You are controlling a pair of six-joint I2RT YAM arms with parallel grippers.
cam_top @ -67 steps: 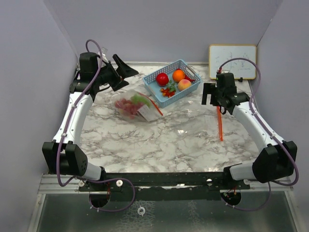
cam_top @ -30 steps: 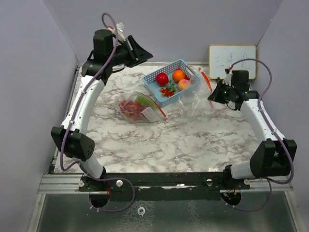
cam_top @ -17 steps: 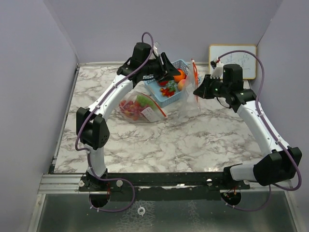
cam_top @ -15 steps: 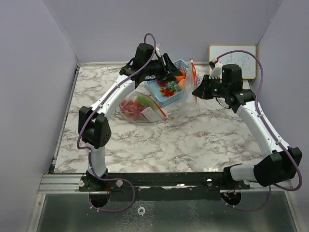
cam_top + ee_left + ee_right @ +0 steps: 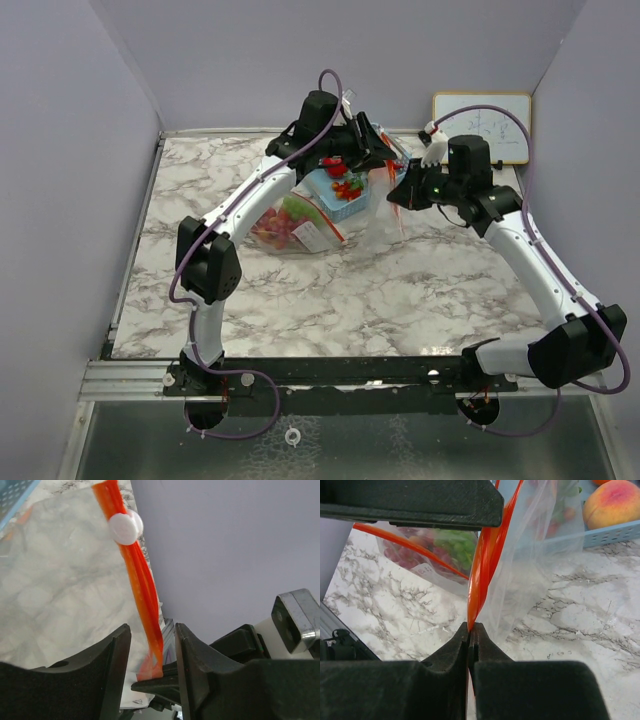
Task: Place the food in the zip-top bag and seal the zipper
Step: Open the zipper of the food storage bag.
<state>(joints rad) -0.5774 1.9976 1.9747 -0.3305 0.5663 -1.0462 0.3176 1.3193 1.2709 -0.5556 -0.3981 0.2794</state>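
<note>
An empty zip-top bag (image 5: pixel 385 212) hangs from my right gripper (image 5: pixel 398 192), which is shut on one end of its zipper (image 5: pixel 482 565). My right gripper (image 5: pixel 471 626) pinches the orange-red strip at its fingertips. My left gripper (image 5: pixel 152 632) straddles the same zipper (image 5: pixel 142 590) near that end, jaws apart, below a white slider (image 5: pixel 125 526). In the top view my left gripper (image 5: pixel 383 155) reaches over the blue basket (image 5: pixel 350 208). Small red food pieces (image 5: pixel 345 187) lie in the basket, with a peach (image 5: pixel 615 505). The rest of the food is partly hidden by the arm.
A second clear bag (image 5: pixel 285 222) holding purple grapes and a green piece lies on the marble table left of the basket. A small whiteboard (image 5: pixel 490 120) leans against the back wall at the right. Purple walls close in the sides.
My left arm has swung from the back left across the basket to the bag's strip, and its jaws have narrowed. My right gripper has carried the hanging bag left, towards the basket.
</note>
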